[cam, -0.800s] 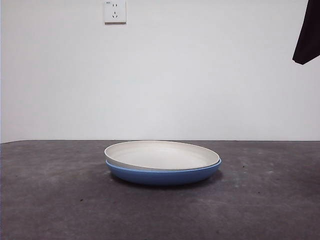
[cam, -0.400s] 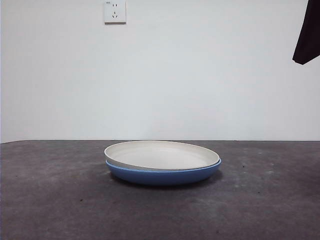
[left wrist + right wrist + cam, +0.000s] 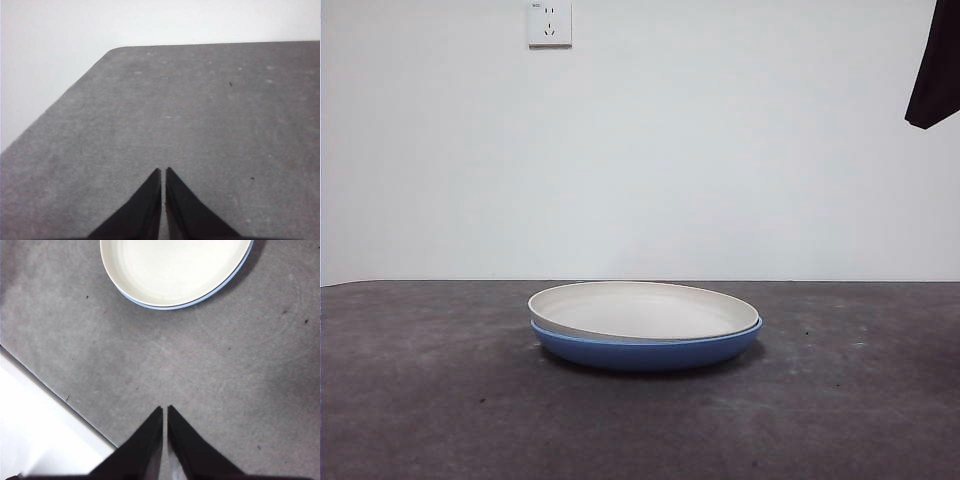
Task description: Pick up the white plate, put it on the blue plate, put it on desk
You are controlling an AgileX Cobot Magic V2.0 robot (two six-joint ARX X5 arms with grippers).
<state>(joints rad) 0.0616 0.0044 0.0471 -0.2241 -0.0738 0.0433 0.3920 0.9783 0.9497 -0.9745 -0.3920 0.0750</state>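
The white plate (image 3: 640, 309) sits nested in the blue plate (image 3: 650, 351) at the middle of the desk (image 3: 420, 400). In the right wrist view the white plate (image 3: 175, 270) fills the blue plate (image 3: 220, 286), of which only a thin rim shows. My right gripper (image 3: 165, 410) is shut and empty, high above the desk and apart from the plates; it shows as a black tip (image 3: 933, 70) at the front view's top right corner. My left gripper (image 3: 163, 171) is shut and empty over bare desk, with no plate in its view.
A white wall with a socket (image 3: 550, 22) stands behind the desk. The desk's edge (image 3: 55, 392) runs close to my right gripper. The desk's far corner (image 3: 115, 50) shows in the left wrist view.
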